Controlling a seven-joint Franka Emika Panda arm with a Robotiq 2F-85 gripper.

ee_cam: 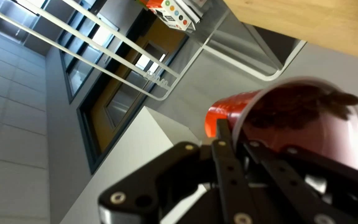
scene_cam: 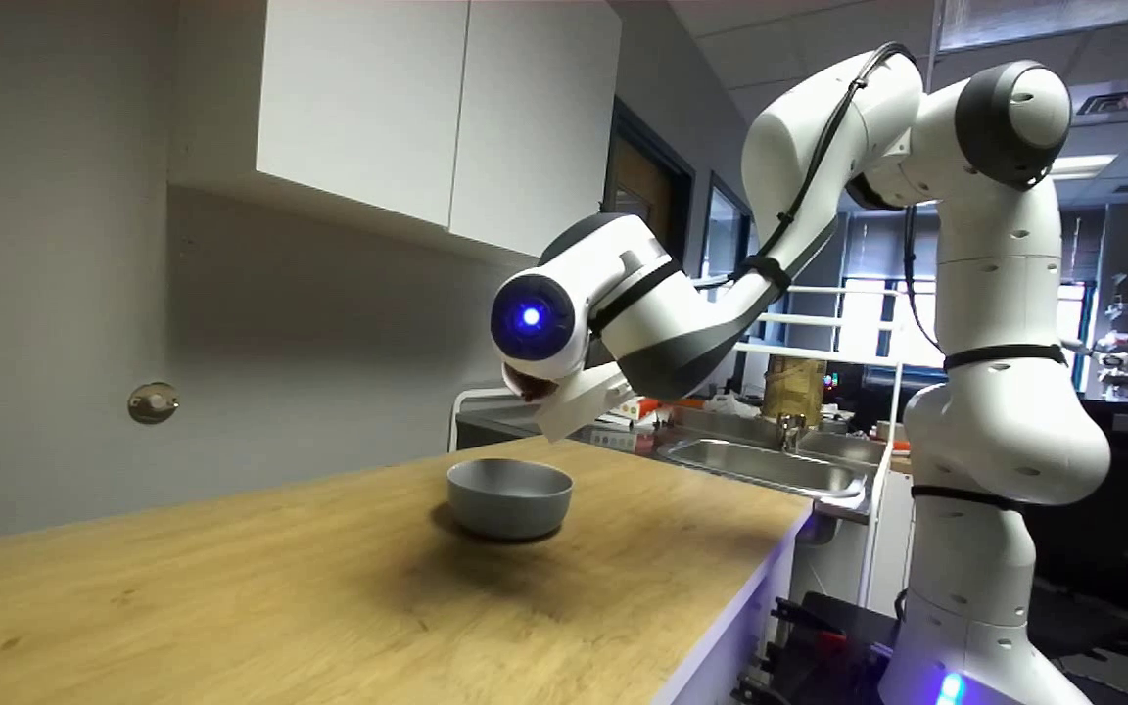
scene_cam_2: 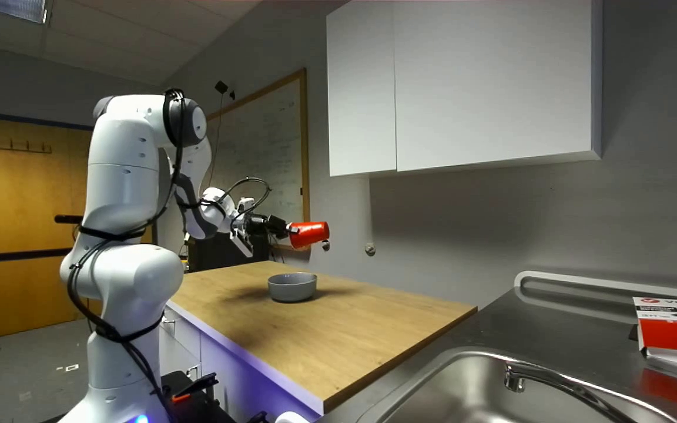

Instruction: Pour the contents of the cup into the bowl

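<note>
1 cup [scene_cam_2: 311,234], tilted, in gripper [ee_cam: 235,143]; abv bowl [scene_cam_2: 291,291]

The bench [scene_cam: 231,607] has a wood-grain top in light yellow-brown, flecked with a few darker knots, and in an exterior view the pale panel [scene_cam_2: 247,382] below its left edge takes on a violet tint. A plain grey bowl [scene_cam: 510,504] stands upright directly on this surface, toward the far end of the visible top in an exterior view. Soft shadows [scene_cam: 491,573] spread around its base, reaching over the top on its near side there.
</note>
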